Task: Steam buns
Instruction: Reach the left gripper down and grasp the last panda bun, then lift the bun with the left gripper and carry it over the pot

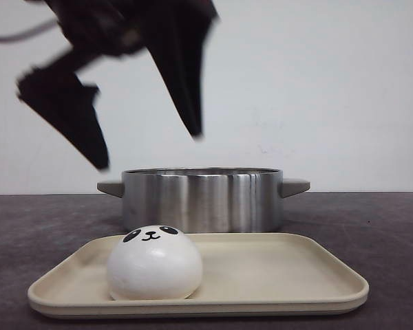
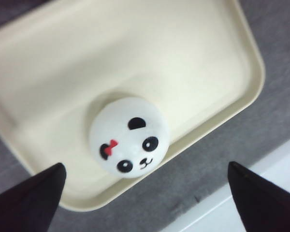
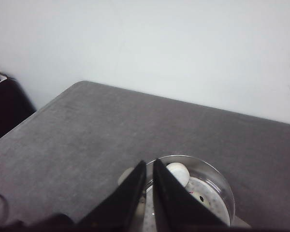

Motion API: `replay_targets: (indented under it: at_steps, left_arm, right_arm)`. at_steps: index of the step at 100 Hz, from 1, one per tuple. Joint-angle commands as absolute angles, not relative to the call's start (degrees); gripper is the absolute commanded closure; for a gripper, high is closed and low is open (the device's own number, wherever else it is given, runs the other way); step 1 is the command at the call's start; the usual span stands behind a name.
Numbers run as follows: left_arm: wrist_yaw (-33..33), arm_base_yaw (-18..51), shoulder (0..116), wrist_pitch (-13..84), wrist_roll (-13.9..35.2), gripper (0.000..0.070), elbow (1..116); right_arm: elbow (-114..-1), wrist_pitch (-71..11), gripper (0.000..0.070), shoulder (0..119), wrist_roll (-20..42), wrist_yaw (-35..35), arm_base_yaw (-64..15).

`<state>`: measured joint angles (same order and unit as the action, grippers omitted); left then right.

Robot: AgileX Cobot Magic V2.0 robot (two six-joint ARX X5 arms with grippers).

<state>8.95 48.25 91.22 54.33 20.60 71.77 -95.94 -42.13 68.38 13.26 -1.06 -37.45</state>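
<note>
One panda bun (image 1: 155, 265) sits at the front left of the cream tray (image 1: 275, 275). In the left wrist view the bun (image 2: 129, 137) has a red bow and lies near the edge of the tray (image 2: 183, 48). My left gripper (image 1: 149, 149) hangs open and empty well above this bun, its fingers wide apart (image 2: 146, 166). The steel pot (image 1: 203, 199) stands behind the tray. My right gripper (image 3: 150, 164) is shut on nothing, high over the pot (image 3: 217, 179). Inside the pot one white bun (image 3: 178, 173) and part of a pale plate with holes show; the fingers hide the rest.
The grey table (image 1: 372, 227) runs back to a white wall. A white strip (image 2: 266, 193) borders the table's edge next to the tray. A dark object (image 3: 5, 106) stands off the table's side in the right wrist view.
</note>
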Motion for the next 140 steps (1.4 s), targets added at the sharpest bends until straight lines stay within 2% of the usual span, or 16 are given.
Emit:
replay_targets:
  at_steps: [1,25,43,67,82,95,97,106,127,140]
  left_arm:
    - [8.8,49.5,93.9,54.1,21.3,0.0,72.3]
    - [8.2,51.1,100.1,53.9,21.7,0.0,72.3]
    - [3.2,51.8,102.3,52.9,21.7,0.0,72.3]
    - [1.3,51.8,103.0,51.2,21.7,0.0001,72.3]
    - [1.3,51.8,103.0,51.4,19.9,0.0271,72.3]
    - [1.2,51.8,103.0,52.8,17.4,0.0379,72.3]
    - [1.3,51.8,103.0,52.9,16.8,0.0421,72.3]
    - [1.2,51.8,103.0,53.1,14.3,0.07,72.3]
    - [1.0,51.8,102.2,53.5,11.4,0.0696,72.4]
    - [1.0,51.8,97.0,53.2,10.1,0.0696,72.4]
  right_arm:
    - [-96.8,-41.8,0.0683,68.8,12.6,-1.1,-37.9]
    - [-96.8,-42.5,0.0683,68.8,11.3,-1.1,-37.9]
    - [-96.8,-42.6,0.0683,68.8,11.1,-1.1,-37.9]
    - [-96.8,-43.4,0.0683,68.8,11.1,-1.1,-37.9]
    - [-96.8,-43.5,0.0683,68.8,11.1,-1.1,-37.9]
    - [-96.8,-43.5,0.0683,68.8,11.1,-1.1,-37.9]
    - [-96.8,-43.5,0.0683,68.8,11.1,-1.1,-37.9]
    - [-96.8,-43.5,0.0683,68.8,11.2,-1.1,-37.9]
    - [-96.8,-43.8,0.0683,68.8,11.4,-1.2,-37.9]
    - [-96.8,-44.0,0.0683,68.8,11.4,-1.2,-37.9]
